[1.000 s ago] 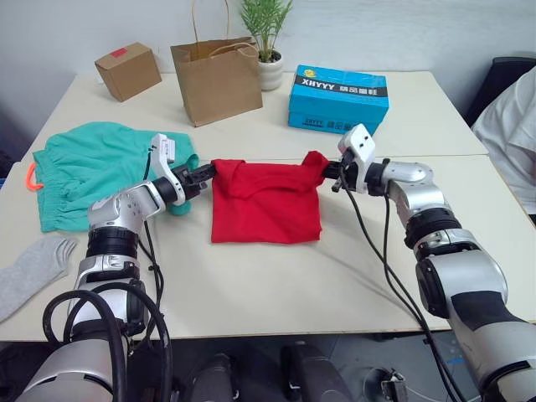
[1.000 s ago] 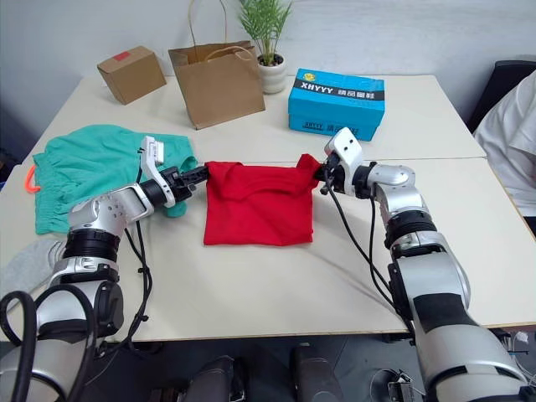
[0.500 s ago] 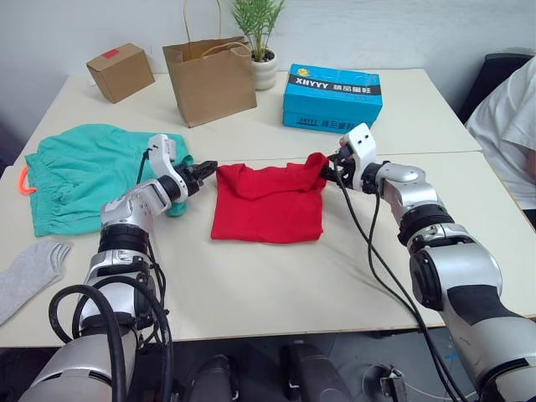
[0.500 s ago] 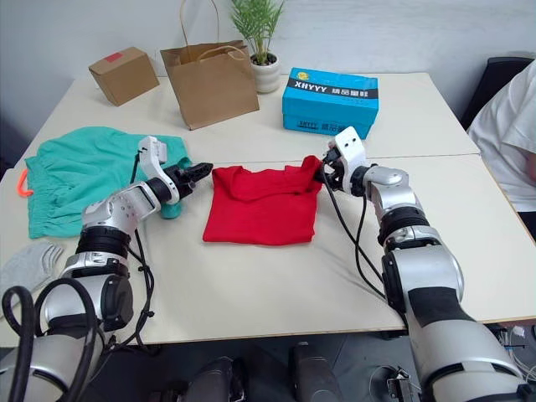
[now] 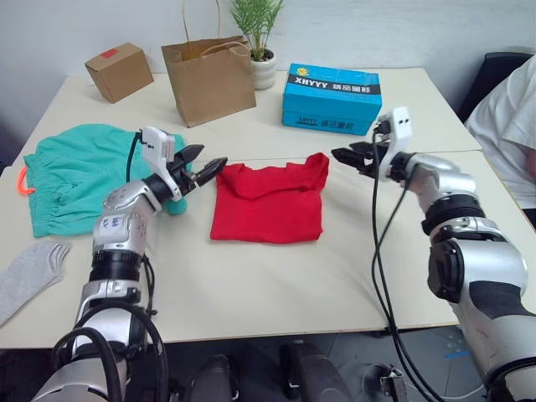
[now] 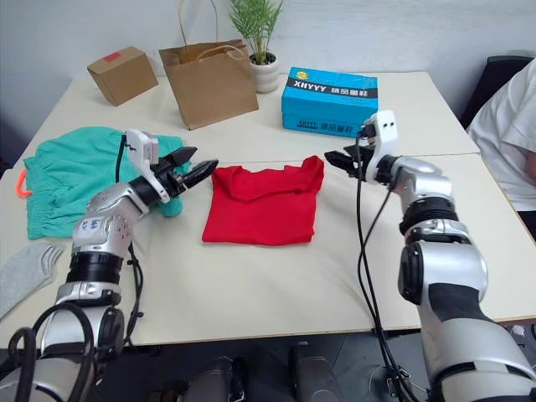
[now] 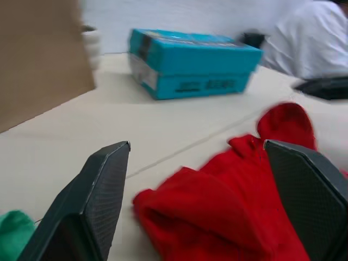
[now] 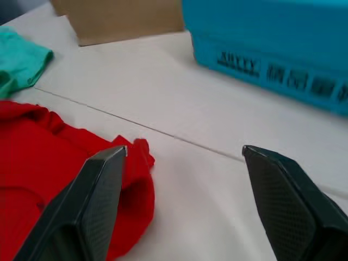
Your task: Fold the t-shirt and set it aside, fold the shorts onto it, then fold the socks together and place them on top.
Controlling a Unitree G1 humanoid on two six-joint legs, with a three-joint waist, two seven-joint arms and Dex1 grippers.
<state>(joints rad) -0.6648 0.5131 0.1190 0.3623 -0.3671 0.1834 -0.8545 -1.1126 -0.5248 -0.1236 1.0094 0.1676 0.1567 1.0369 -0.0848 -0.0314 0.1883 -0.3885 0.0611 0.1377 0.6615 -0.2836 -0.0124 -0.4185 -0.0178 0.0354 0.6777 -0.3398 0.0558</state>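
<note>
The red t-shirt point(image 5: 268, 205) lies folded into a rough square at the middle of the table, its far corners bunched up. My left gripper point(image 5: 208, 161) hovers open just off the shirt's far left corner, holding nothing. My right gripper point(image 5: 345, 154) is open and empty a short way to the right of the far right corner. The left wrist view looks over the red cloth point(image 7: 228, 217) between wide-spread fingers point(image 7: 103, 185). The teal-green shorts point(image 5: 79, 176) lie spread at the left, orange drawstring point(image 5: 23, 180) at their edge. A grey sock point(image 5: 29, 276) lies near the front left edge.
Along the back stand a cardboard box point(image 5: 119, 71), a brown paper bag point(image 5: 209, 79), a potted plant point(image 5: 266, 63) and a blue box point(image 5: 333, 88). A person in white point(image 5: 511, 117) sits at the right. Bare table point(image 5: 276, 285) stretches in front of the shirt.
Both grippers have opened and let go of the shirt's far corners, then the left has risen and the right has drawn back outward. The shirt now rests flat. The camera has shifted slightly.
</note>
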